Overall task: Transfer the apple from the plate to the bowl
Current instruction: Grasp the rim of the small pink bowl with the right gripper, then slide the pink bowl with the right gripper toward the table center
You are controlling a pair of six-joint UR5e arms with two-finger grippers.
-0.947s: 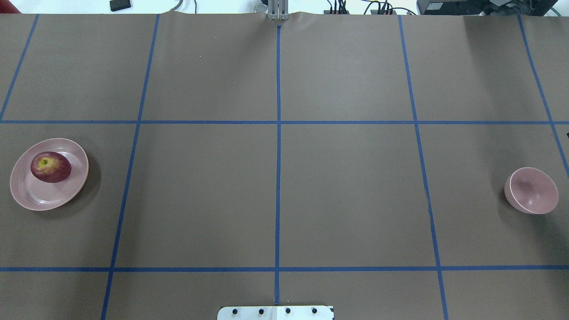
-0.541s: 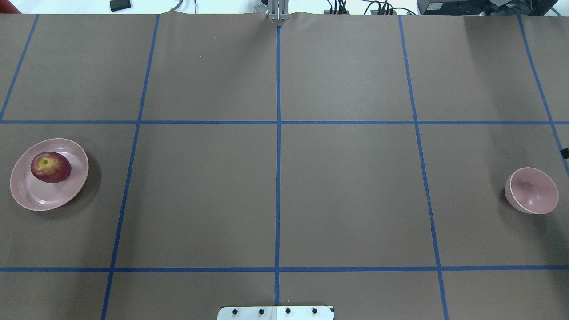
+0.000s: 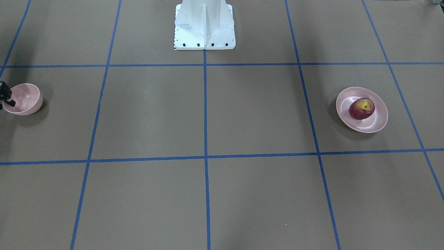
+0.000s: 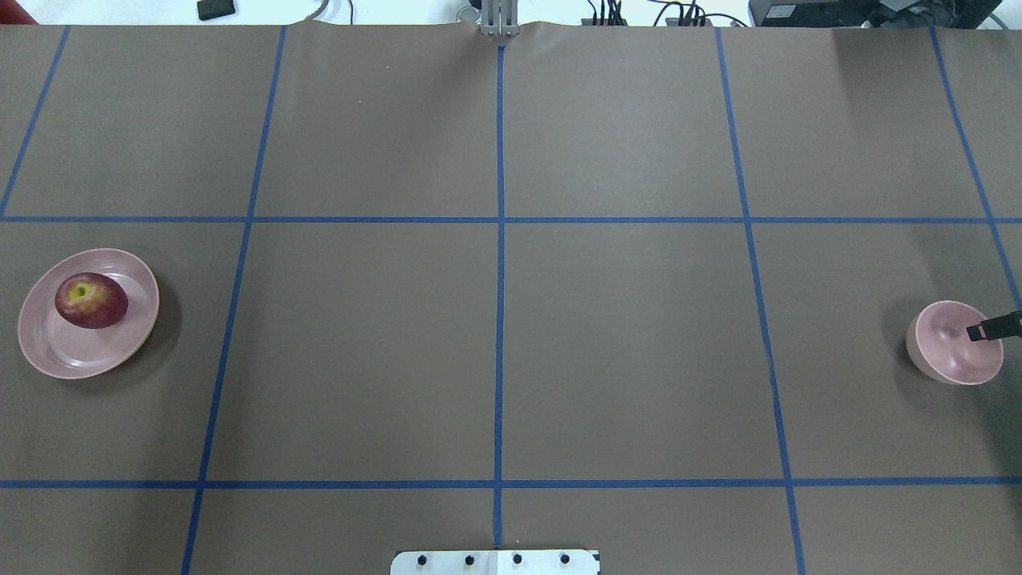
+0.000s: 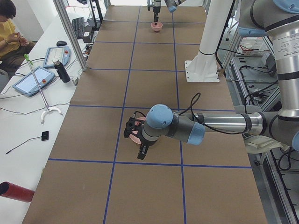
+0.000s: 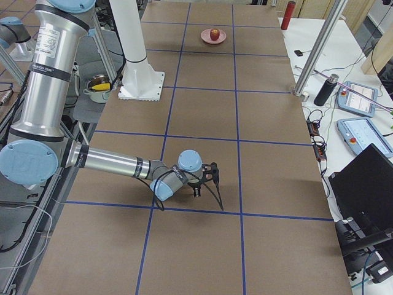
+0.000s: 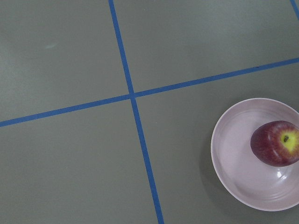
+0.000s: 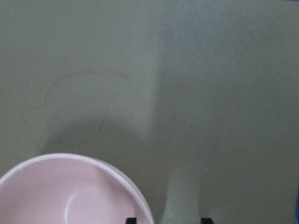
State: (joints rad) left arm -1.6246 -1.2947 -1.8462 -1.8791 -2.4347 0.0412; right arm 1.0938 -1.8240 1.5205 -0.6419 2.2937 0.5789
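The dark red apple (image 4: 90,300) lies on the wide pink plate (image 4: 56,359) at the table's left end; both show in the left wrist view, apple (image 7: 276,143) and plate (image 7: 233,154). The small pink bowl (image 4: 946,355) stands empty at the right end. One dark finger (image 4: 990,328) of my right gripper reaches over the bowl's right rim. In the right wrist view the right gripper (image 8: 168,220) is closing, with the bowl's rim (image 8: 84,161) between its tips. My left gripper (image 5: 134,140) hovers above the plate; it is open.
The white robot base (image 3: 204,24) stands at the middle of the near edge. Blue tape lines (image 4: 500,319) divide the brown table. A side bench with tablets and a bottle (image 5: 60,71) runs along the far edge.
The right gripper's finger has come in from the right edge and moved onto the bowl's right rim. Apple, plate and bowl have not moved.
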